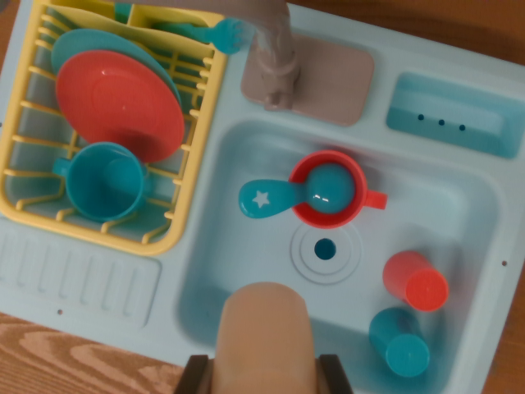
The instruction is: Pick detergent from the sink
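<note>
A tan, rounded detergent bottle [267, 328] fills the bottom middle of the wrist view, close to the camera and over the near edge of the light blue sink [459, 205]. My gripper [267, 379] is shut on it. One dark finger [197, 376] shows on the bottle's left side and the other on its right. The bottle's lower part is hidden below the frame edge.
Inside the basin are a red cup [328, 190] holding a teal star-handled spoon [271, 199], a red tumbler [414, 281], a teal tumbler [399, 342] and the drain [326, 249]. The grey faucet [275, 57] stands behind. A yellow dish rack [201, 148] with plates and a teal cup is at left.
</note>
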`<state>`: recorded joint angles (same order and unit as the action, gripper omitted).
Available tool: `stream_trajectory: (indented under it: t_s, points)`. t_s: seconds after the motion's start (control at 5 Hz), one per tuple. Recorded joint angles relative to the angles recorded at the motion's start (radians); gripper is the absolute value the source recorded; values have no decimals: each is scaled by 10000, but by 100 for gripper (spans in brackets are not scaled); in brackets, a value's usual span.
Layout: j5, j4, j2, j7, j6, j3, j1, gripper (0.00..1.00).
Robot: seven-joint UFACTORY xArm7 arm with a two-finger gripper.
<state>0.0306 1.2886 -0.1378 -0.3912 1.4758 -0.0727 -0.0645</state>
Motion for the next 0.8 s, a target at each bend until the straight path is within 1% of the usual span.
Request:
stream_trajectory:
  t_s: [0.8]
  points:
    - [-5, 71, -31, 7, 102, 0, 0, 100]
